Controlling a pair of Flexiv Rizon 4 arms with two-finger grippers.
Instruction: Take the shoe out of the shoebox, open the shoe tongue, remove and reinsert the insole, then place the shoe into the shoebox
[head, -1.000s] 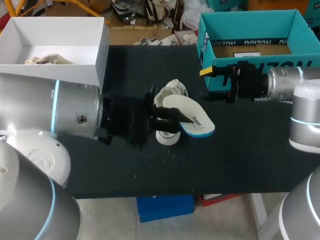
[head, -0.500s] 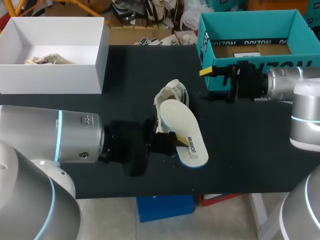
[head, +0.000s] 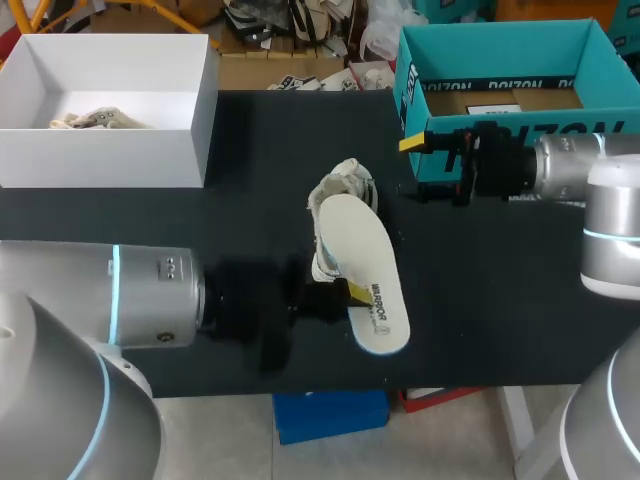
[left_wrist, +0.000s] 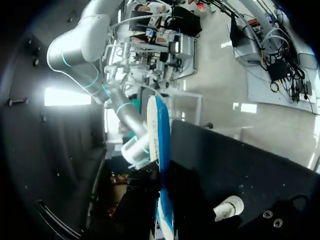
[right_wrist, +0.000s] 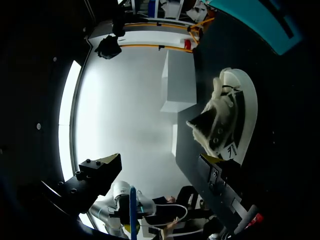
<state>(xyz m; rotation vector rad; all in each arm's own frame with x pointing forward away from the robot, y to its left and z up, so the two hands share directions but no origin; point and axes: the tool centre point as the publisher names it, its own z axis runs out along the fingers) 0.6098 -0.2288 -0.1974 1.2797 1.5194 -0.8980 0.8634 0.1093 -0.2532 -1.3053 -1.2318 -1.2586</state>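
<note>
Head view, boxes first: white box at the far left corner of the table with a cream bundle lying inside, teal shoebox at the far right showing a brown floor and a white slip. Out in the middle, well apart from both boxes, shoe with its near end covered by the white, blue-edged insole, pinched at one edge by the closed fingers of the left gripper, white end of the shoe just beside them in the left wrist view. Right gripper hanging just in front of the teal shoebox, fingers spread wide, nothing between them.
</note>
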